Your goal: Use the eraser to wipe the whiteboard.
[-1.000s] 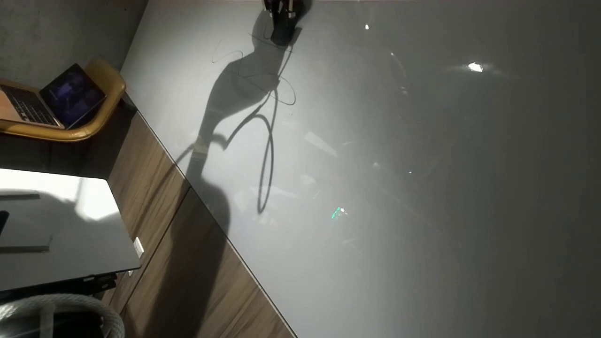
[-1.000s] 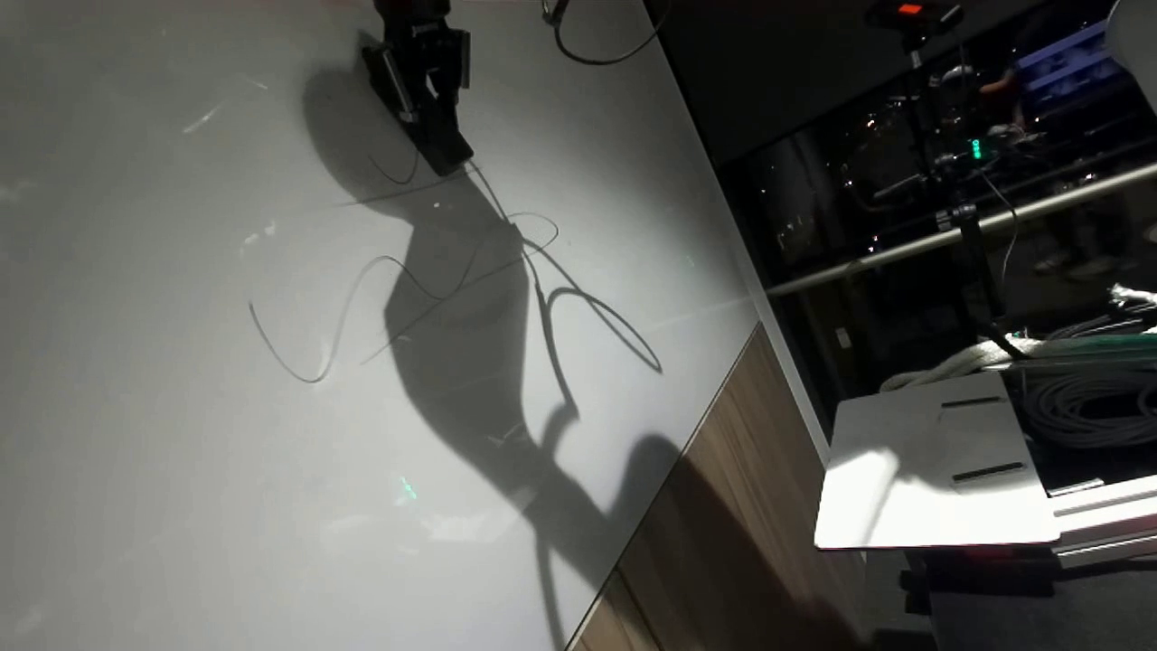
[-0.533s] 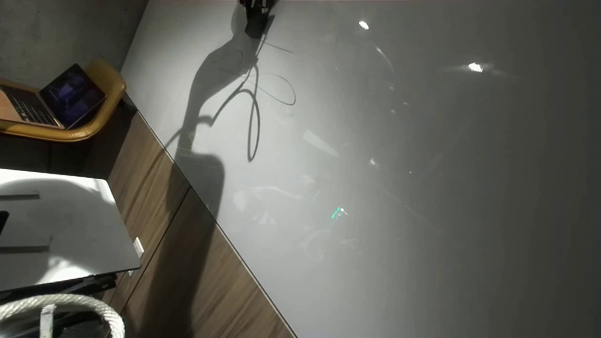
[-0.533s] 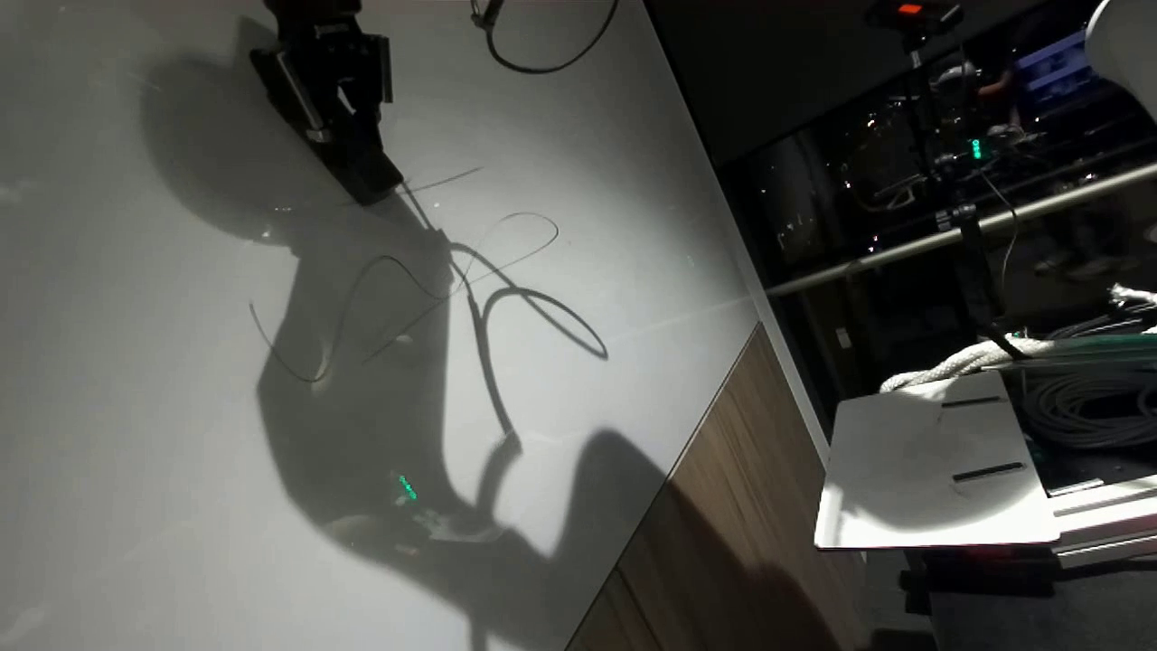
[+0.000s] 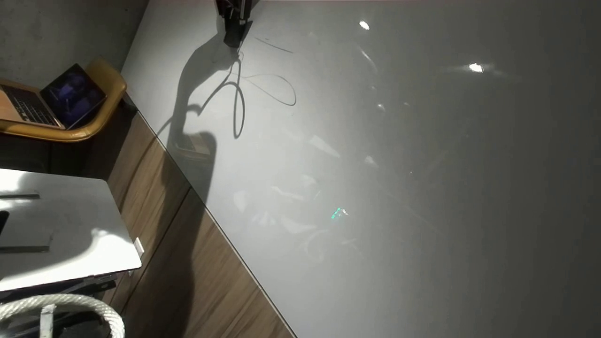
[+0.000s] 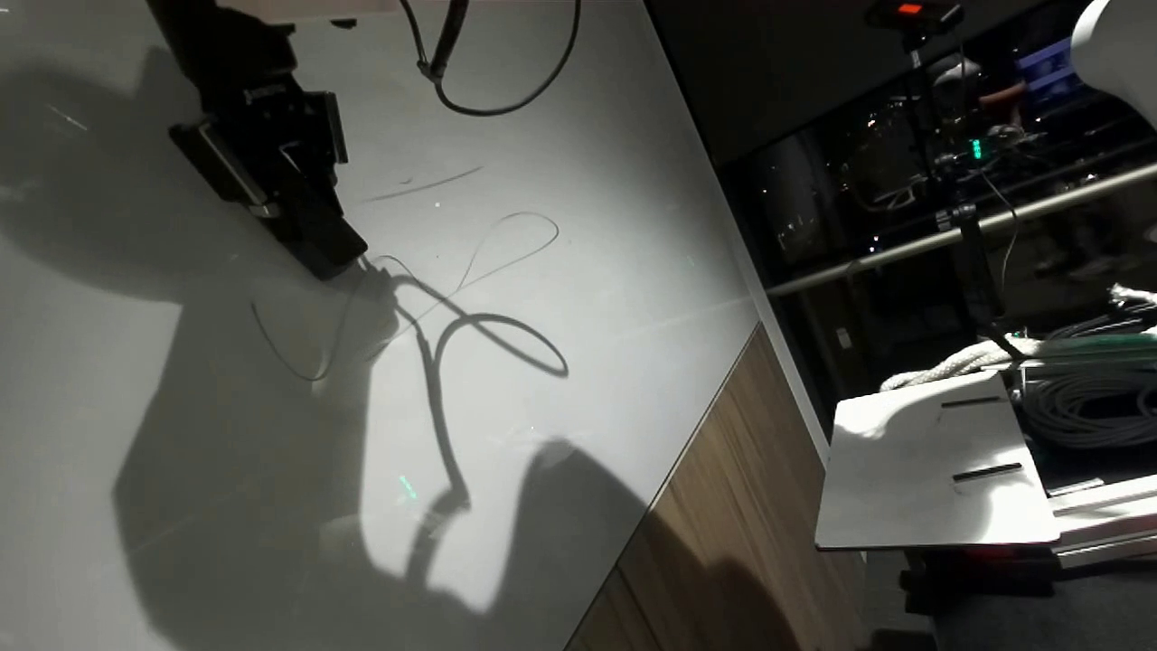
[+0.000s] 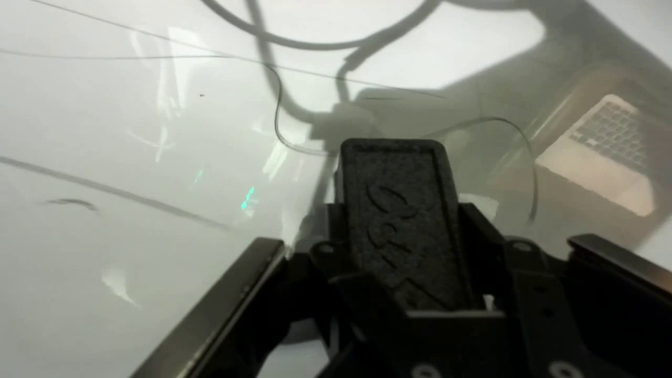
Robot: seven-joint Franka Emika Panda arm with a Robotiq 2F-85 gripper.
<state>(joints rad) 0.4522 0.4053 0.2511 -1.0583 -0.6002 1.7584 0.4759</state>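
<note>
The eraser point(image 7: 399, 210) is a dark oblong block with embossed lettering. My gripper point(image 7: 403, 231) is shut on its sides in the wrist view. In both exterior views my gripper point(image 6: 294, 194) comes in from the top edge, and the eraser point(image 6: 330, 249) point(image 5: 232, 40) juts out at its end. The whiteboard point(image 5: 422, 211) is the large glossy grey-white panel behind it. The eraser's far end is on or very close to the board; I cannot tell if it touches. Thin pen scribbles point(image 6: 557, 231) lie around it, looped and straight. The arm's shadow covers some lines.
A white tabletop point(image 5: 89, 206) stands beside the board, also in an exterior view point(image 6: 931, 497). A laptop point(image 5: 73, 96) rests on a yellow chair point(image 5: 112, 77). Wood panelling point(image 5: 220, 272) borders the board's lower edge. A loose black cable point(image 6: 488, 111) hangs from the arm.
My gripper has moved left with the eraser in both exterior views, and lower overall. Most of a small hooked mark is gone, leaving a short trace, and the straight line is shorter.
</note>
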